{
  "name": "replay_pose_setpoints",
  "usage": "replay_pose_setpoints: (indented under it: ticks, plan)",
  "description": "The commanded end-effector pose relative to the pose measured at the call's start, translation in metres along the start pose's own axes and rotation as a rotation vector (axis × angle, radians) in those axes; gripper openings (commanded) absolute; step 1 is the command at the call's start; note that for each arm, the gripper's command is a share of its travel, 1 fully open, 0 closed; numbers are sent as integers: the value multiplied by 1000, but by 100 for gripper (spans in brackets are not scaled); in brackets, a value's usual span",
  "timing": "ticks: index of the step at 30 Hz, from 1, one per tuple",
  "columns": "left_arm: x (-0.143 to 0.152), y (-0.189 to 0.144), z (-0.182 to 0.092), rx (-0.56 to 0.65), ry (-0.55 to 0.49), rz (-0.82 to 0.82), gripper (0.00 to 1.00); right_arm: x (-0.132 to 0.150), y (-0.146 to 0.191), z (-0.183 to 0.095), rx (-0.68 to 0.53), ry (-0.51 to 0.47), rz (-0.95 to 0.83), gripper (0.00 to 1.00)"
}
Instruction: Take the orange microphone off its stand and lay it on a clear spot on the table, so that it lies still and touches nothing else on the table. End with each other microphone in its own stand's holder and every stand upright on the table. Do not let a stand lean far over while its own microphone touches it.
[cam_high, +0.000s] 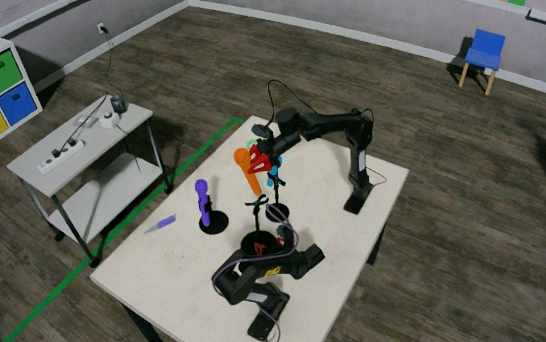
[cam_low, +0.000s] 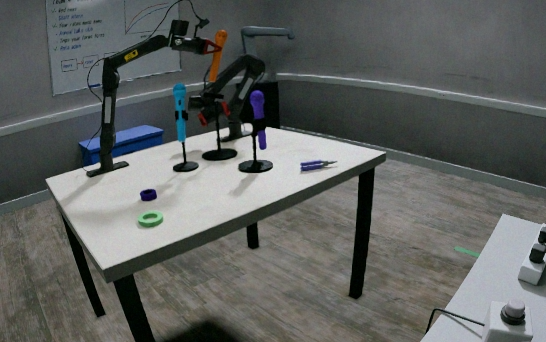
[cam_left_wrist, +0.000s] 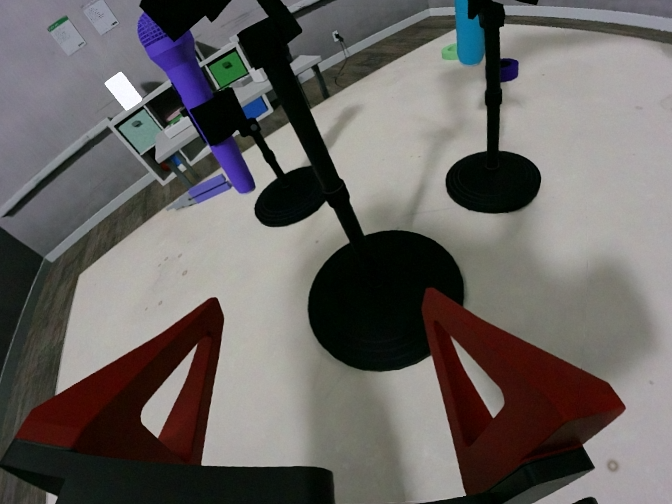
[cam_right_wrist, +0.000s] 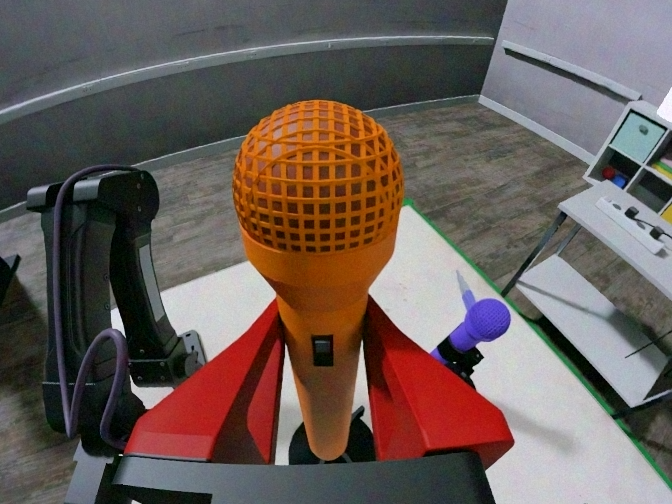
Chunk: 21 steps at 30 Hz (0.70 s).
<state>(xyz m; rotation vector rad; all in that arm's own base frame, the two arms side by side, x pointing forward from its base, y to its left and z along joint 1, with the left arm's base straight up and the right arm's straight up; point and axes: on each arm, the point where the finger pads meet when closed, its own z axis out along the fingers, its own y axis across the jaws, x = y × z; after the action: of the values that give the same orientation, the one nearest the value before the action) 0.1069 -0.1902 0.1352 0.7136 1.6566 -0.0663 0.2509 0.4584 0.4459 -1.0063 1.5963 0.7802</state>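
My right gripper (cam_high: 259, 162) (cam_right_wrist: 323, 304) is shut on the orange microphone (cam_high: 251, 181) (cam_low: 217, 62) (cam_right_wrist: 320, 271), holding it head up, high above the table. Its stand (cam_high: 257, 240) (cam_low: 219, 154) (cam_left_wrist: 385, 309) is upright with an empty holder. My left gripper (cam_low: 214, 114) (cam_left_wrist: 322, 303) is open and empty, well above the table on the near side of that stand. The purple microphone (cam_high: 201, 188) (cam_low: 257, 101) (cam_left_wrist: 188, 81) (cam_right_wrist: 488, 320) sits in its upright stand (cam_high: 218, 223) (cam_low: 255, 166) (cam_left_wrist: 290, 201). The blue microphone (cam_low: 180, 100) (cam_left_wrist: 470, 37) sits in its upright stand (cam_high: 277, 213) (cam_low: 185, 167) (cam_left_wrist: 492, 187).
A purple-handled tool (cam_high: 167, 222) (cam_low: 312, 165) (cam_left_wrist: 211, 187) lies near the table edge beyond the purple microphone. A green ring (cam_low: 144, 221) (cam_left_wrist: 448, 53) and a dark purple ring (cam_low: 148, 198) (cam_left_wrist: 511, 71) lie beyond the blue microphone's stand. The three stands are close together.
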Motion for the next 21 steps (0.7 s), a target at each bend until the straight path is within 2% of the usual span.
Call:
replay_pose_setpoints:
  ticks: [1,10,11,14,15,16,17,20,21]
  plan:
    - [-19,2,-5,-15,-43,-45,98,-49,0,-30,-1,-136,-19,0]
    - [-19,2,-5,-18,-41,-46,98,-49,0,-30,-1,-136,-19,0]
    - [-18,6,-2,-37,-29,-40,98,-55,-10,-35,29,-153,1,0]
    - [-11,5,1,-13,33,-65,98,-36,-15,-38,42,-77,40,0]
    - [-10,6,2,-16,45,-55,98,-40,-17,-41,47,-95,51,0]
    - [-9,7,3,-18,58,-59,98,-18,-21,-33,54,-43,69,0]
    - [-12,4,5,-12,64,-102,98,-11,-24,-36,62,-19,86,0]
    - [-11,8,10,-22,108,-127,98,-20,-32,-45,78,-58,116,0]
    - [-11,10,12,-26,124,-136,98,-16,-34,-49,85,-40,128,0]
